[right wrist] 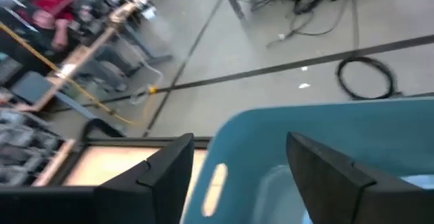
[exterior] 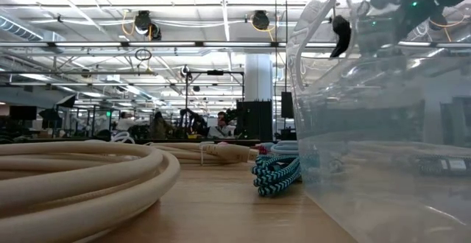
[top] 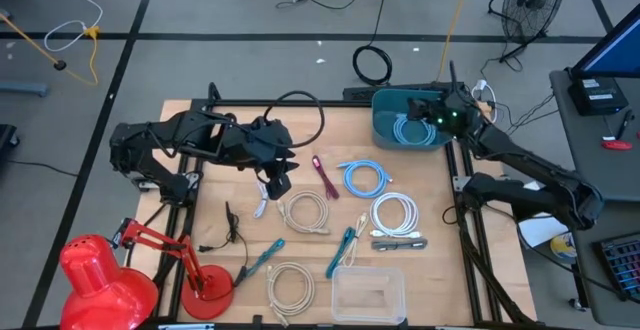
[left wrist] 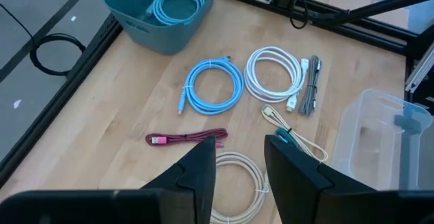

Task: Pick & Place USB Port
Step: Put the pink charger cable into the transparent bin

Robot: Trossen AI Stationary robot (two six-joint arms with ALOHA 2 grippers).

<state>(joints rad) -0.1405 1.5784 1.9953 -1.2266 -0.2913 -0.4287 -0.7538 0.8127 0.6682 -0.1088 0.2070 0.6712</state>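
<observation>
Several coiled USB cables lie flat on the wooden table (top: 440, 270): a light blue one (top: 365, 178), a white one (top: 395, 213), two cream ones (top: 305, 213) (top: 290, 285) and a maroon one (top: 325, 175). A teal bin (top: 410, 120) stands at the far right with another light blue coil (left wrist: 178, 0) inside. My left gripper (left wrist: 241, 144) hangs open over the table's middle, above the cream coil (left wrist: 237, 183) and beside the maroon cable (left wrist: 186, 138). My right gripper (right wrist: 239, 139) is open above the teal bin (right wrist: 325, 136). Neither holds anything.
A clear plastic container (top: 368, 292) stands at the near edge, with teal braided cables (top: 340, 250) and a grey cable (top: 400, 242) beside it. A thin black cable (top: 230, 230) lies near left. A red desk lamp (top: 100, 280) stands at the near left corner.
</observation>
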